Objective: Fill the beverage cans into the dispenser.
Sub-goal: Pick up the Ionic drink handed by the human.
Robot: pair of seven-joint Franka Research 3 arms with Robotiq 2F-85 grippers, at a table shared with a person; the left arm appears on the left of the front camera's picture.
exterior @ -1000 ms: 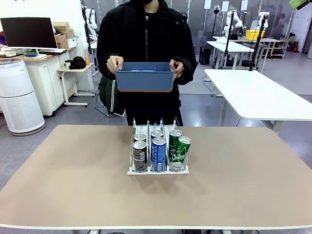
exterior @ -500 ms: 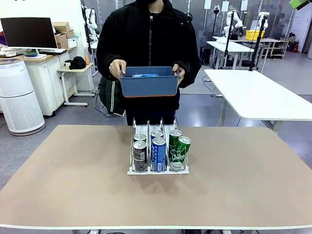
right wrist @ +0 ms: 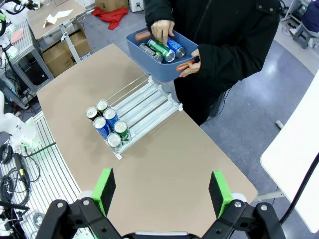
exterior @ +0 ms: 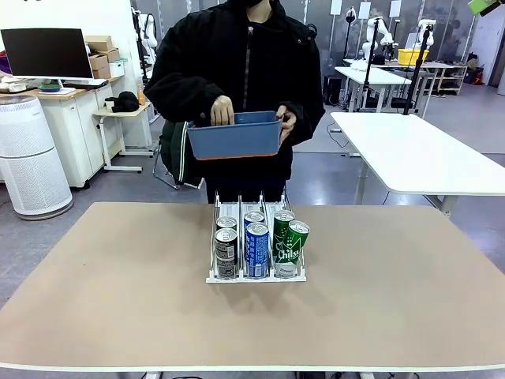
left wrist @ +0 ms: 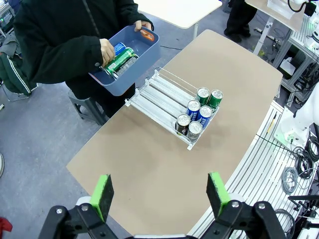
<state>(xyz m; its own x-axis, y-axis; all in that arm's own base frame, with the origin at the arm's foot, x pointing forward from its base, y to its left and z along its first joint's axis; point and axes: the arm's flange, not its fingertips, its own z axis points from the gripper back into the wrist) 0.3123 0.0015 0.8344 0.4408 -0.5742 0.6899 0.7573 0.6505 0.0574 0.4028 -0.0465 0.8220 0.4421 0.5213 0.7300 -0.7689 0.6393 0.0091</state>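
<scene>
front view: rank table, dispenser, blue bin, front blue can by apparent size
table
dispenser
blue bin, held farther off, so a close call against the dispenser
front blue can

Blue bin (exterior: pixel 234 140), front view: contents hidden behind near wall; fingertips of person's hand (exterior: pixel 222 110) out of sight inside.
Cans in bin (right wrist: pixel 162 48), right wrist view: partly covered by that hand, count uncertain, print too small to read.
Dispenser (exterior: pixel 254 207), front view: rear cans (exterior: pixel 254 217) largely screened by front row (exterior: pixel 257 251).
Left pincer (left wrist: pixel 160 191), right pincer (right wrist: pixel 162 191): finger bases cut off by bottom edge.
Surface (exterior: pixel 118 300), front view: near corners cropped by frame sides.
</scene>
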